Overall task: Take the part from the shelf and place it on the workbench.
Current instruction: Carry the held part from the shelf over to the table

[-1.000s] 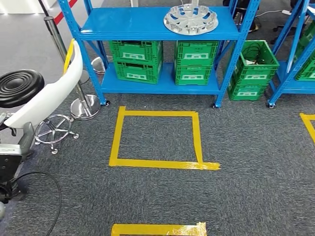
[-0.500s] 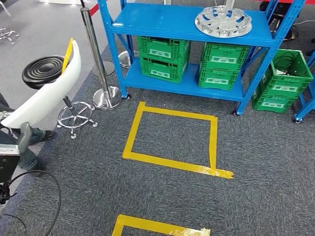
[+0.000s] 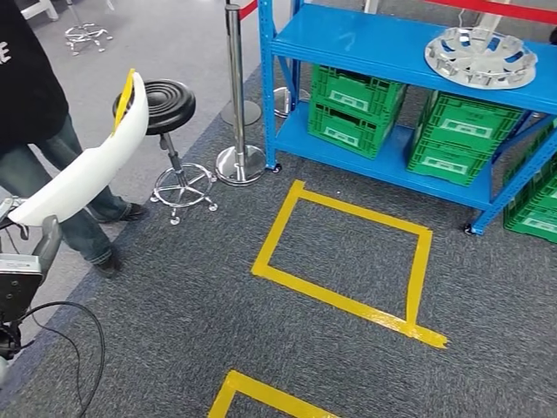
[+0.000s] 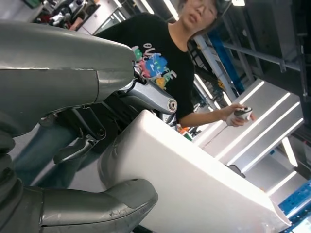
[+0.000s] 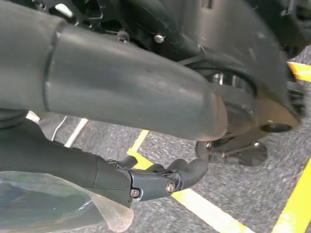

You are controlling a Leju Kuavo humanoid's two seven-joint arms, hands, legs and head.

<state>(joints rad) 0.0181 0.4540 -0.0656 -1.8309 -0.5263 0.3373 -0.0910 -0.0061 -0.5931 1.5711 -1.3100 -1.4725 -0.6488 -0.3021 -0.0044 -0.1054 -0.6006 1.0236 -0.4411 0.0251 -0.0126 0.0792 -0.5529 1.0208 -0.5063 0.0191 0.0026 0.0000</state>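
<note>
A long, curved white part [image 3: 85,170] with a yellow strip at its far tip rises from the lower left of the head view, over the carpet. My left hand [image 3: 44,246] grips its near end from below. In the left wrist view the grey thumb and fingers of my left hand [image 4: 59,97] wrap the white part [image 4: 198,184]. My right hand [image 5: 121,92] hangs above the carpet with thumb and fingers apart and nothing in it.
A person [image 3: 33,96] stands at the far left, holding a small controller [image 4: 243,112]. A black stool [image 3: 163,104] and a chrome post [image 3: 235,87] stand beside the blue shelf [image 3: 394,52], which carries a silver wheel cover [image 3: 479,57] and green crates [image 3: 354,100]. Yellow tape [image 3: 341,300] marks the carpet.
The camera has swung to the left, so shelf, tape square and stool slide right in the picture and the person comes into view. The white part stays in my left hand.
</note>
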